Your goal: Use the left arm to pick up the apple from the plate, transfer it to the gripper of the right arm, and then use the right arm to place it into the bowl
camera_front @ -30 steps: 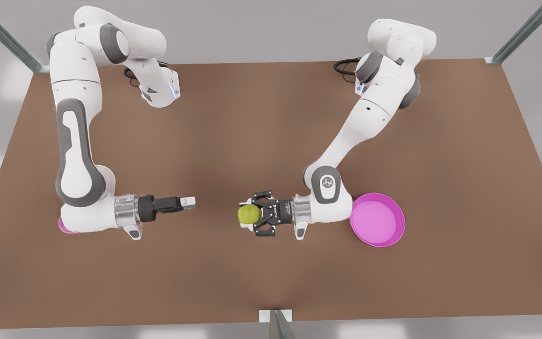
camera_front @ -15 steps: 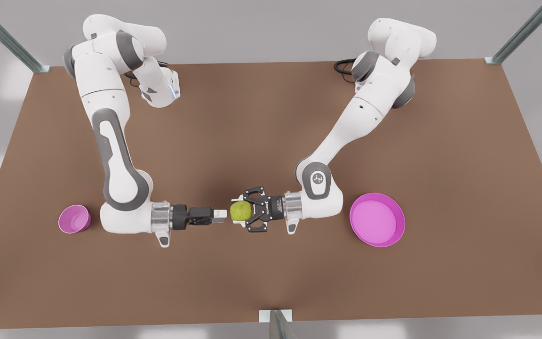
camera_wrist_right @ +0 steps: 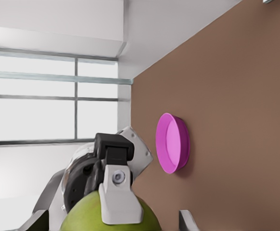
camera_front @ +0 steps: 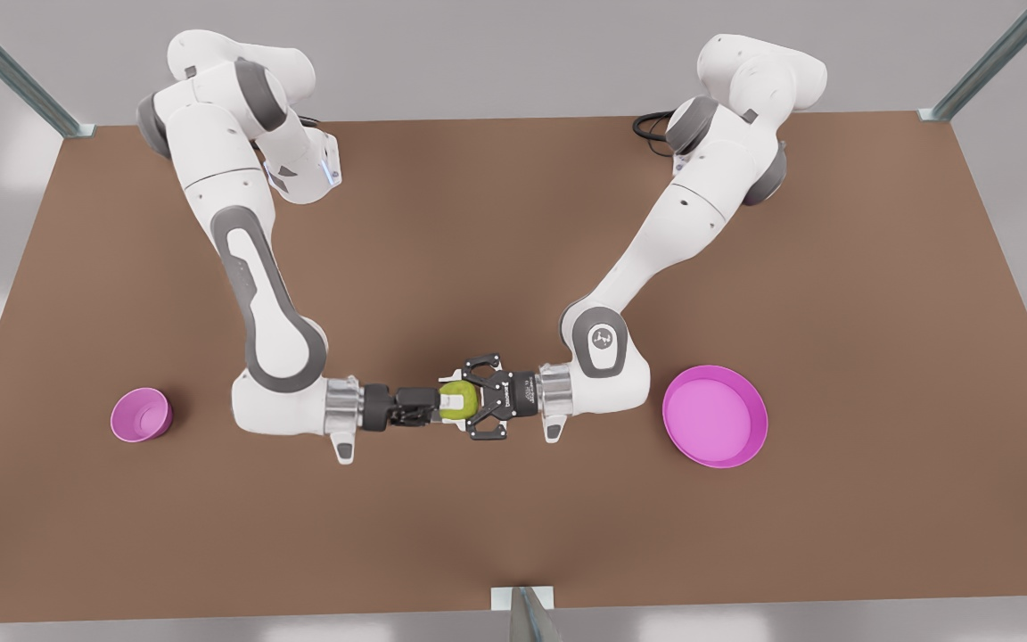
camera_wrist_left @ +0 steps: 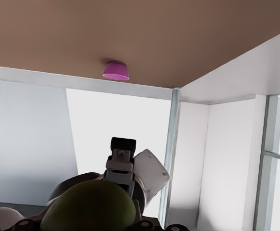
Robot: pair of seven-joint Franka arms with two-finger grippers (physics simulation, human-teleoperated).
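Bowl point(camera_front: 141, 415) sits way off at the front view's left. The right gripper point(camera_front: 444, 404) has its fingers spread around the apple point(camera_front: 460, 406), which the left gripper point(camera_front: 469, 406) grips mid-air. I'd clamp the right firmly first, then release. The plate point(camera_front: 750, 401) is bare.

Front view: high, looking down over whole tabletop point(camera_front: 513, 535). Wrist views: close behind apple point(camera_front: 455, 401), facing opposite ways, sharing it.
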